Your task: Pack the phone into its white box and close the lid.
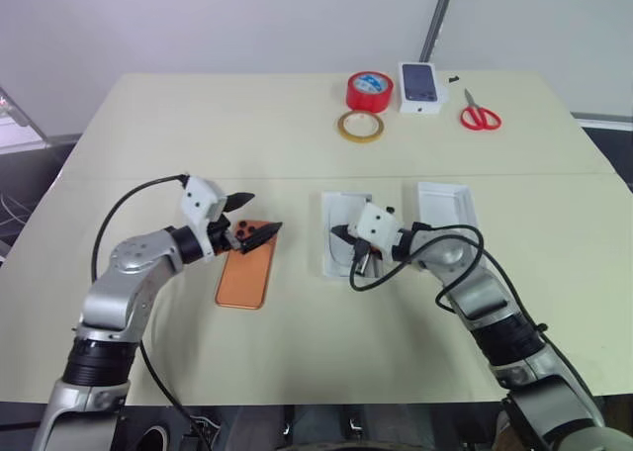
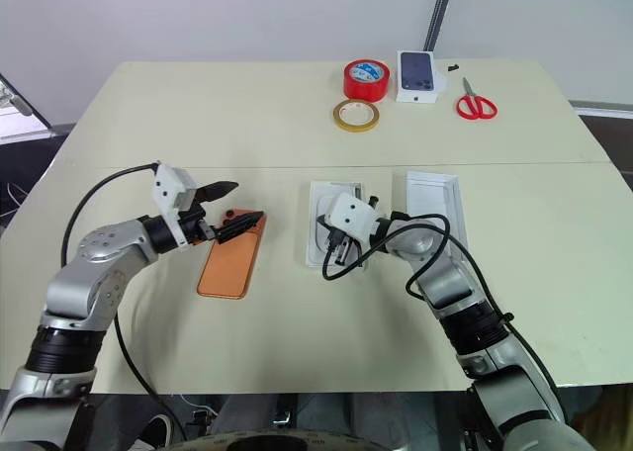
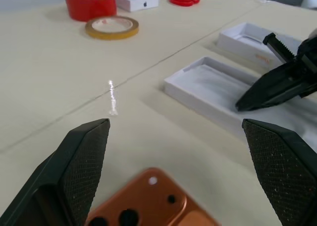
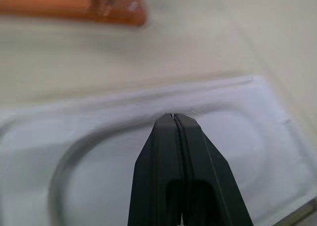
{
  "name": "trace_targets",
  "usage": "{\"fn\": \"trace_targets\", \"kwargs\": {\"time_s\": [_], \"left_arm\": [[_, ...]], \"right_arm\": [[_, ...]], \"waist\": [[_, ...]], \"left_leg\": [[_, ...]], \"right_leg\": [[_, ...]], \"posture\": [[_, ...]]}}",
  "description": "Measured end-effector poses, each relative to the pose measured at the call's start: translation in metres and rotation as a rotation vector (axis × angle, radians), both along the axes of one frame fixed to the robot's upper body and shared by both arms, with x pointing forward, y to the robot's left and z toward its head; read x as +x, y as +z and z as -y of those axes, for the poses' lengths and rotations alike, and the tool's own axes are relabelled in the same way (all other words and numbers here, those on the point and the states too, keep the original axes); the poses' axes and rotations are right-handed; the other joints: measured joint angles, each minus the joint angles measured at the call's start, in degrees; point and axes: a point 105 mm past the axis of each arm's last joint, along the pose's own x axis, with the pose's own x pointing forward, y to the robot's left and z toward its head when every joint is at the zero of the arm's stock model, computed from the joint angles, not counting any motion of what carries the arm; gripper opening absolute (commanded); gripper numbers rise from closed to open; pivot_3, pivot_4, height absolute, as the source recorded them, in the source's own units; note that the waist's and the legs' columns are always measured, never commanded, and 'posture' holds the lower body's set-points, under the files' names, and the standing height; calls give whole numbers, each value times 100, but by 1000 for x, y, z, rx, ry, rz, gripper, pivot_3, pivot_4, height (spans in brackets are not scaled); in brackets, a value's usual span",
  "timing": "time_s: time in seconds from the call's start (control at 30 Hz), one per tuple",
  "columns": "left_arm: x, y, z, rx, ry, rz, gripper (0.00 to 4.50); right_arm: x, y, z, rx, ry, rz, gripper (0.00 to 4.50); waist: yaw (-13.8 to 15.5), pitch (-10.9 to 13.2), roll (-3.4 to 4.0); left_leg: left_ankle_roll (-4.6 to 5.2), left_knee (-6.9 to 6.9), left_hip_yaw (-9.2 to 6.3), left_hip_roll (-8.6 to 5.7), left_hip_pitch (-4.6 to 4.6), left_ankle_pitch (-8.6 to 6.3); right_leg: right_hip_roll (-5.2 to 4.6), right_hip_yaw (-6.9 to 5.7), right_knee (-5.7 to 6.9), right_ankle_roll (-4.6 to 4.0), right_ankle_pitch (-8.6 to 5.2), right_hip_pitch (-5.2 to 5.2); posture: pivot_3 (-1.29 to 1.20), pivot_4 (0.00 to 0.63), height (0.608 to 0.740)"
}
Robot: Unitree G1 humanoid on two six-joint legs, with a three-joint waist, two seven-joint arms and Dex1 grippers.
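The orange phone lies back up on the table, left of centre. My left gripper hovers open just above the phone's far end with the camera lenses; nothing sits between its fingers. The white box lies at the table's middle, and a white insert with an oval recess seems to lie in it. My right gripper is shut, its tips at that insert's edge nearest the phone; I cannot tell whether anything thin is pinched. The lid lies inner face up, right of the box.
At the far side of the table stand a red tape roll, a yellowish tape roll, a small white box with a dark phone picture and red scissors. Each arm trails a black cable.
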Motion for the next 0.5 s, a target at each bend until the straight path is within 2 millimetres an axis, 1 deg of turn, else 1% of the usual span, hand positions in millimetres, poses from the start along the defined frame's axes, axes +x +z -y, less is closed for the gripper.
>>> {"fn": "trace_targets", "kwargs": {"time_s": [0.13, 0.33, 0.5], "left_arm": [[0, -3, -4, 5, 20, -1, 4500], [0, -8, 0, -11, 34, 4, 4500], [0, -8, 0, -12, 30, 3, 4500]], "right_arm": [[-4, 0, 8, -75, 31, 0, 36], [-6, 0, 20, -157, 47, 1, 36], [-7, 0, 22, -195, 57, 8, 36]], "waist": [[-20, -1, -1], [-23, -1, -1], [-22, -2, -2]], "left_leg": [[8, 7, 0, 0, -3, -4], [8, 8, -1, 1, 2, -4], [8, 8, 0, 1, 2, -4]], "right_leg": [[0, -2, -2, 1, 1, 2], [1, -3, 2, 1, 1, 5], [1, -3, 2, 2, 1, 6]], "posture": [[0, 150, 740], [0, 150, 740], [0, 150, 740]]}}
